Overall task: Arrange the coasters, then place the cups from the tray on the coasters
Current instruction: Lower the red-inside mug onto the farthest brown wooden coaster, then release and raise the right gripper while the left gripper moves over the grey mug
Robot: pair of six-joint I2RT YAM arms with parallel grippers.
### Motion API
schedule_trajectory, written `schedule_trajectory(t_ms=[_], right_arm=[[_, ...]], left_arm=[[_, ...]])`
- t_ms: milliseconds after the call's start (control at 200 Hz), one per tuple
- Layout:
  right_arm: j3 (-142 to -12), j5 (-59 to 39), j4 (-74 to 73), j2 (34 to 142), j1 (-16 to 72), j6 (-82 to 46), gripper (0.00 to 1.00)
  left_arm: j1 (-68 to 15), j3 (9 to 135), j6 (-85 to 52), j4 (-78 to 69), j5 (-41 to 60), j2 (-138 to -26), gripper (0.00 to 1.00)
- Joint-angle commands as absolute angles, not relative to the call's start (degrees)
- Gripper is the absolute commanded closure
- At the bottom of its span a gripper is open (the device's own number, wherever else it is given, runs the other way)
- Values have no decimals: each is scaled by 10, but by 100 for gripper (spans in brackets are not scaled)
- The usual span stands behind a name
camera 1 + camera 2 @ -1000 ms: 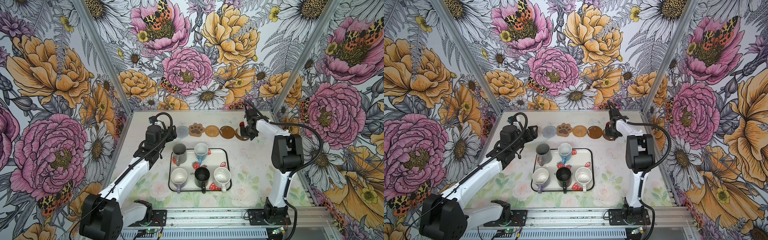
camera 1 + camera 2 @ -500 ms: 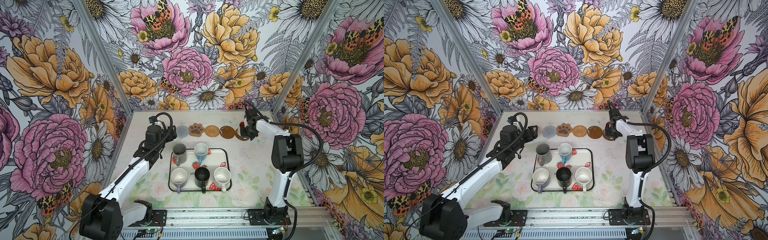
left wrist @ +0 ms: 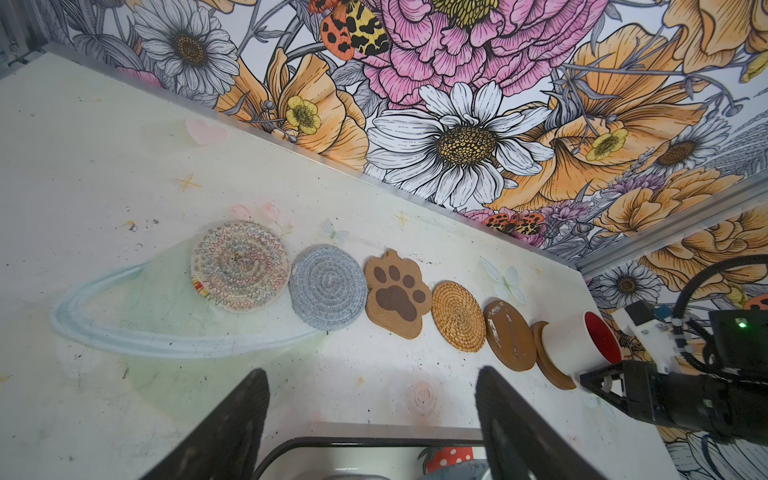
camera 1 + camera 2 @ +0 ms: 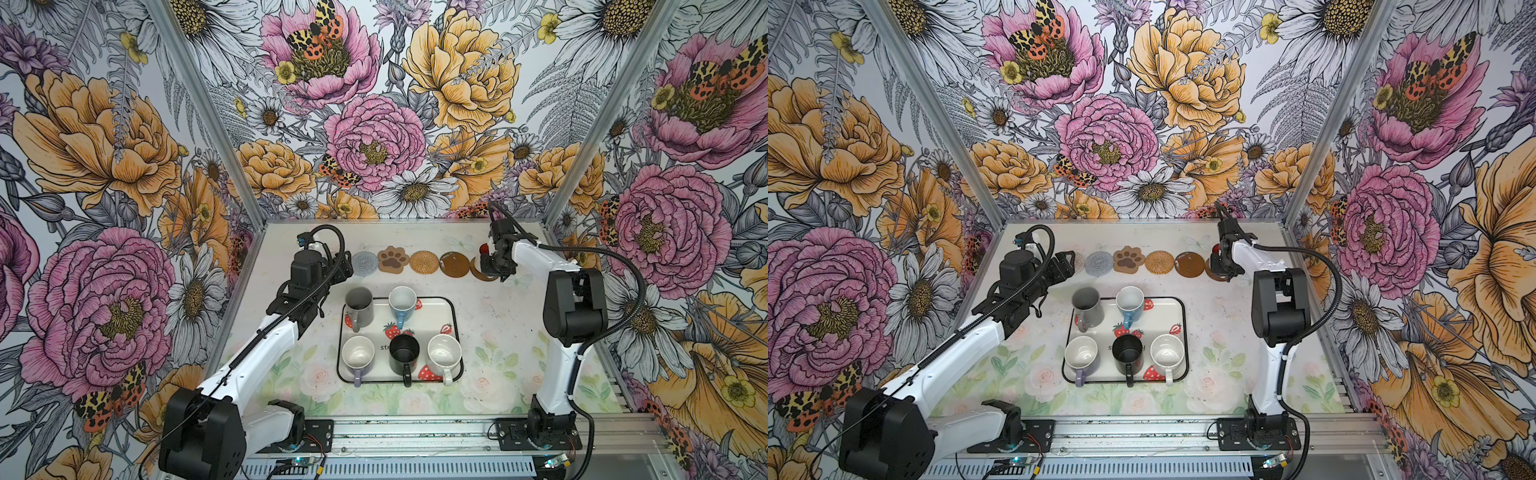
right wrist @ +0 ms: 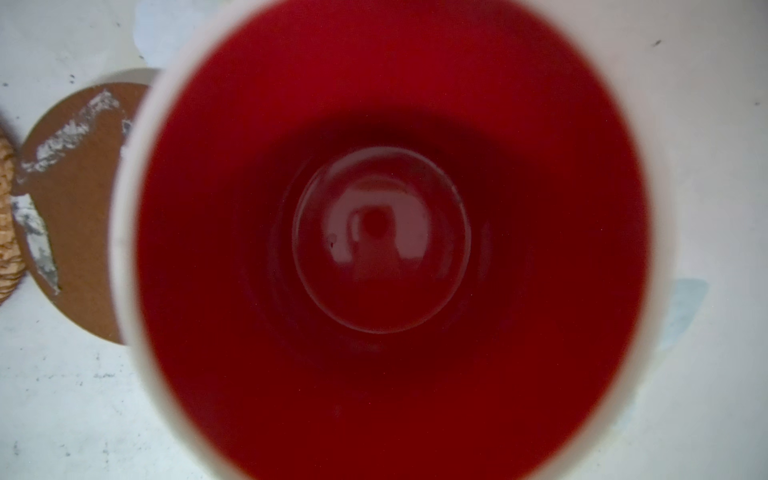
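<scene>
– White tray (image 4: 432, 316), thin black rim, red strawberries printed on it, nearest the arm bases. What is in it?
– Five mugs, all upright and empty. In the front row are the lavender cup (image 4: 358, 356), the black cup (image 4: 404, 353) and the white speckled cup (image 4: 444, 353). Behind them stand the tall grey cup (image 4: 359, 309) and the light blue cup (image 4: 402, 301).
– And the left gripper (image 3: 370, 372)?
– It is just beyond the tray's far left corner, jaws spread wide, nothing between them.
– Past that?
– Flat coasters close together in a line across the table (image 4: 498, 332): a pale stitched round (image 3: 240, 266) with coloured zigzags, a grey coiled round (image 3: 328, 293), a tan paw (image 3: 397, 293) with brown pads and a woven rattan round (image 3: 458, 316). Then come two smooth dark brown discs, the scuffed disc (image 3: 509, 334) streaked white.
– The sixth mug?
– The white cup (image 3: 573, 345), glossy red inside and empty, stands on the last brown disc (image 3: 550, 365). The right gripper (image 4: 492, 268) is right at it. I cannot tell whether its jaws grip the cup.
</scene>
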State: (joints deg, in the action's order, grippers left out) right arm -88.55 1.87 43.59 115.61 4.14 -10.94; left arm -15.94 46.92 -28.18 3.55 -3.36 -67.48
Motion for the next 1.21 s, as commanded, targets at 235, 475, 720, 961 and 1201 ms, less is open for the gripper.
schedule_trajectory(t_ms=[235,475,720,961,1201], right_arm=[[-867,24,425,1113,40,-114,51],[-850,51,426,1064,42,-128,44],[-827,113,424,965,57,-150,42],[-832,167,408,868,122,-193,42],[-805,161,304,798,188,-259,42]], left_arm=[[-154,459,-283,31,-22,-655,20],[-154,457,-283,33,-23,-650,20],[-154,457,-284,38,-25,-651,20],[-158,461,-287,43,-25,-652,20],[-176,477,-284,72,-46,-659,21]])
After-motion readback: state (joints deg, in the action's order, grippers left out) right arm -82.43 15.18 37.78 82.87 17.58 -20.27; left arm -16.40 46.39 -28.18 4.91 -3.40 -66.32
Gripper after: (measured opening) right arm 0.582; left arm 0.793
